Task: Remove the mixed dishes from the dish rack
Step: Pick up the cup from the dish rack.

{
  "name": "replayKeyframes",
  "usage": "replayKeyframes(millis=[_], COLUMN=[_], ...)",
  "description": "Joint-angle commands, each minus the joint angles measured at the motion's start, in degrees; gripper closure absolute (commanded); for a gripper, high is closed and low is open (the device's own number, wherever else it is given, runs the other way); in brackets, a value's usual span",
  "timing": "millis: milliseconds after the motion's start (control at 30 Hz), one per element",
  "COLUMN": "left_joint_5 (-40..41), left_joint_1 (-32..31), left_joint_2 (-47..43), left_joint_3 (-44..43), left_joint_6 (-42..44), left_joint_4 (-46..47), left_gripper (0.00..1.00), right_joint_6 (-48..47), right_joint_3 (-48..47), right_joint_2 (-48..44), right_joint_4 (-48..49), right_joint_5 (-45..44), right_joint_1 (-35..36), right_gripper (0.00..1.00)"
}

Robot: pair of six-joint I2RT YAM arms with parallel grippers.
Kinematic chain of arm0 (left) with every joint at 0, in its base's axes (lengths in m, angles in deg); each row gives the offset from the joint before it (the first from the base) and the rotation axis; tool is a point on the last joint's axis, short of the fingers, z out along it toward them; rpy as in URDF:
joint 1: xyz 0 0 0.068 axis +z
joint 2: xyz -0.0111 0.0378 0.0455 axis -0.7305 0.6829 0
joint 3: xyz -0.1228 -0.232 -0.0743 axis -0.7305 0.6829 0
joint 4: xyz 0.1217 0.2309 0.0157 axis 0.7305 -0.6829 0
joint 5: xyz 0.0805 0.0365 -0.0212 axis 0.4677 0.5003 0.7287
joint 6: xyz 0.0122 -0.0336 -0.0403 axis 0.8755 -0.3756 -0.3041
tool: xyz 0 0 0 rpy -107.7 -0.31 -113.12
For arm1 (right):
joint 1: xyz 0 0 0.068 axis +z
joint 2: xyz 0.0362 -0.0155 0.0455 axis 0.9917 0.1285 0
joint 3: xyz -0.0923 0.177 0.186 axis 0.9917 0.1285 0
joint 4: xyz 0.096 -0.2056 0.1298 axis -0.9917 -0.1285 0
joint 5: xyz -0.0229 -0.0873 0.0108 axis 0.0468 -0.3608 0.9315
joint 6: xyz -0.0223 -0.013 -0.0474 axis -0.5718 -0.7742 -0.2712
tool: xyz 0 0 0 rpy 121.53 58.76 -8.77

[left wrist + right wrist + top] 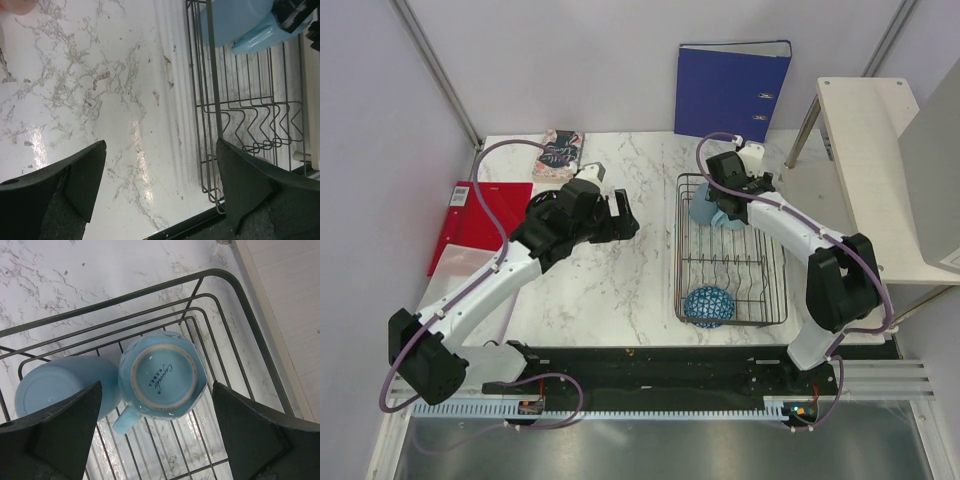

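Right gripper: fingers spread wide, nothing pinched, hanging over the far end of the dish rack. Under it, two blue mugs sit bottom-up on the rack's wires, side by side. The handled mug is directly below the gap; the second mug is partly hidden by one finger. Blue net-patterned bowl lies in the rack's near-left corner. Left gripper: fingers likewise spread, empty, over the marble table just left of the rack.
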Motion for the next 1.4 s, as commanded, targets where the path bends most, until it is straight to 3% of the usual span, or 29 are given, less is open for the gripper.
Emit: replayKeyframes(millis=[0, 500, 600, 933, 1100, 1367], left_joint_5=[1.67, -0.35, -0.44, -0.62, -0.88, -1.41], left_joint_1=[0.15, 0.23, 0.15, 0.15, 0.15, 0.15], left_joint_2=[-2.66, -0.38, -0.11, 0.33, 0.85, 3.14], left_joint_3=[1.23, 2.99, 3.08, 2.99, 2.9, 1.85], left_joint_6=[-0.15, -0.85, -0.94, -1.29, -1.82, -2.61], left_joint_4=[3.94, 4.56, 4.65, 4.74, 4.91, 5.79], left_gripper=[0.04, 0.03, 0.04, 0.04, 0.05, 0.06], right_joint_6=[0.24, 0.16, 0.16, 0.16, 0.6, 0.95], right_joint_3=[-2.58, -0.29, 0.23, 2.96, 4.37, 3.23], right_joint_2=[2.1, 6.15, 5.89, -0.08, -4.74, -15.64], right_joint_4=[0.89, 2.47, 2.56, 3.09, 2.04, -2.79], right_joint_5=[-0.68, 2.58, 3.37, 3.46, 3.81, 4.59], right_joint_1=[-1.09, -4.69, -4.61, -4.52, -4.52, -3.2], right_gripper=[0.02, 0.03, 0.09, 0.57, 0.67, 0.69])
